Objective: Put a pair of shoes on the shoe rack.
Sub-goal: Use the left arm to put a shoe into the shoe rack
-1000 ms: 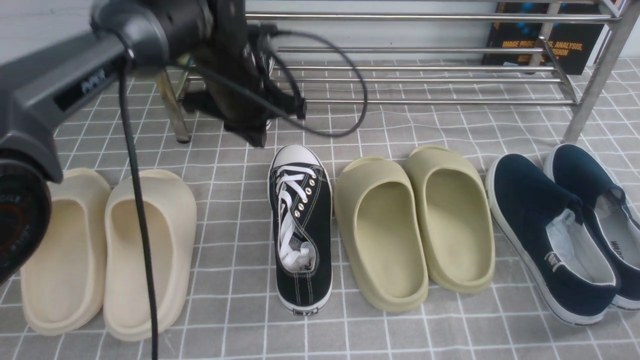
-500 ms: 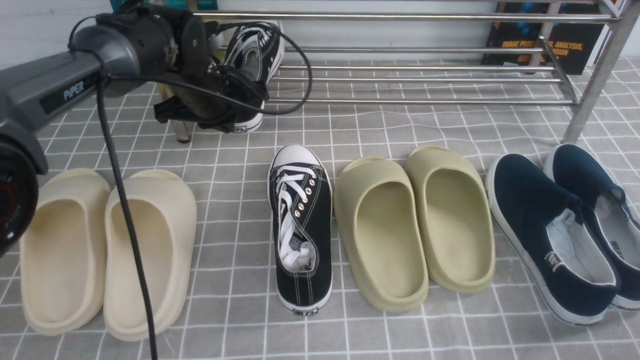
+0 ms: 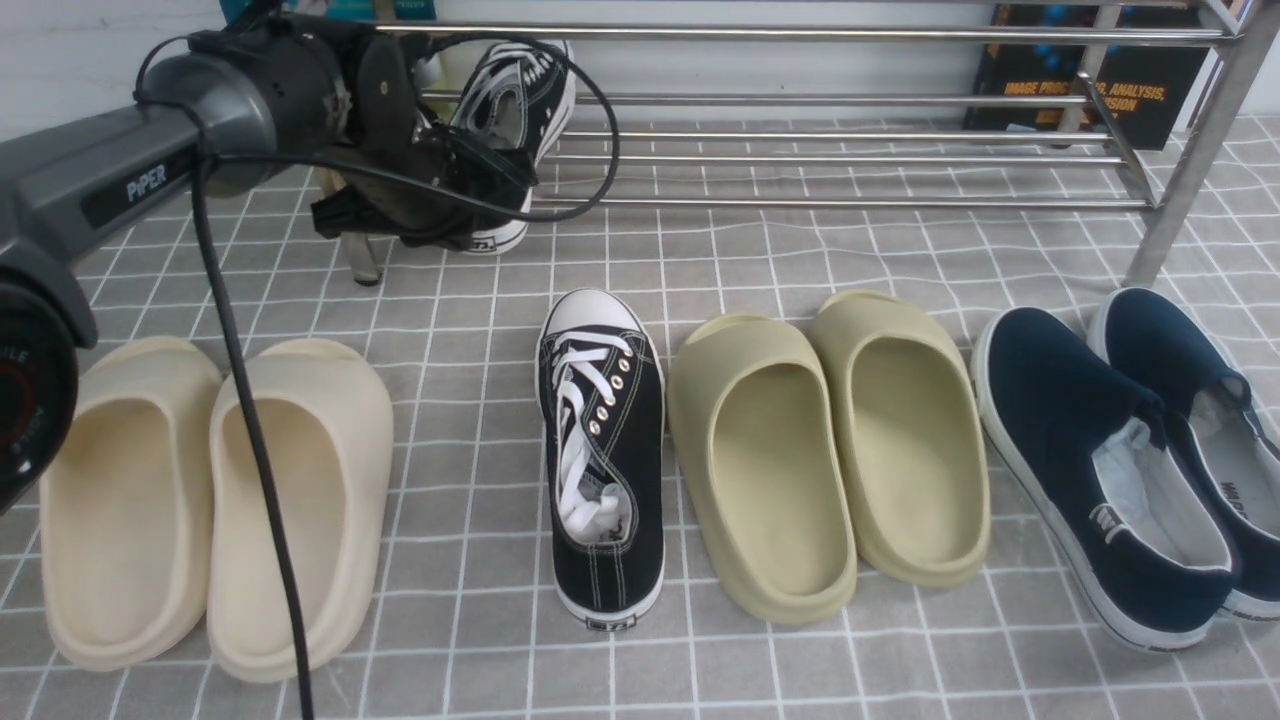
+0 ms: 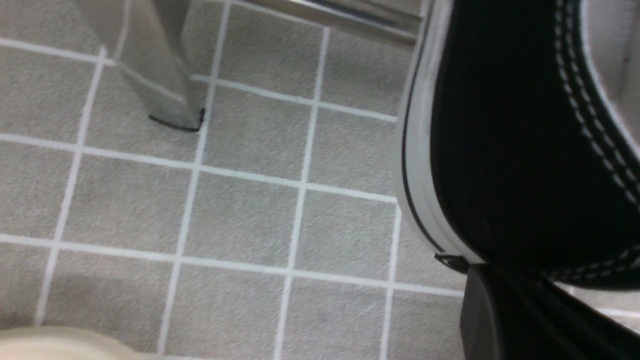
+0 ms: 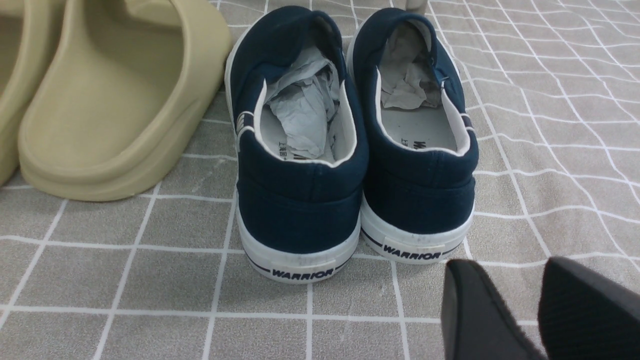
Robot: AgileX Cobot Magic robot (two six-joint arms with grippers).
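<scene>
Leftward, left end effector (image 3: 472,205) pushing sneaker (image 3: 527,92), shoe rack (image 3: 850,158) edge

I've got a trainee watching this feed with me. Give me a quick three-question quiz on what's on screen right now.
1. True or false: the floor sneaker lies between the cream slides and the olive slides.
2. What does the left tool push? A) cream slide B) black sneaker C) navy slip-on
3. Fill in: that pushed shoe is at the shoe rack's ____ end, by the robot's own sides.
Key: 1 true; 2 B; 3 left.
</scene>
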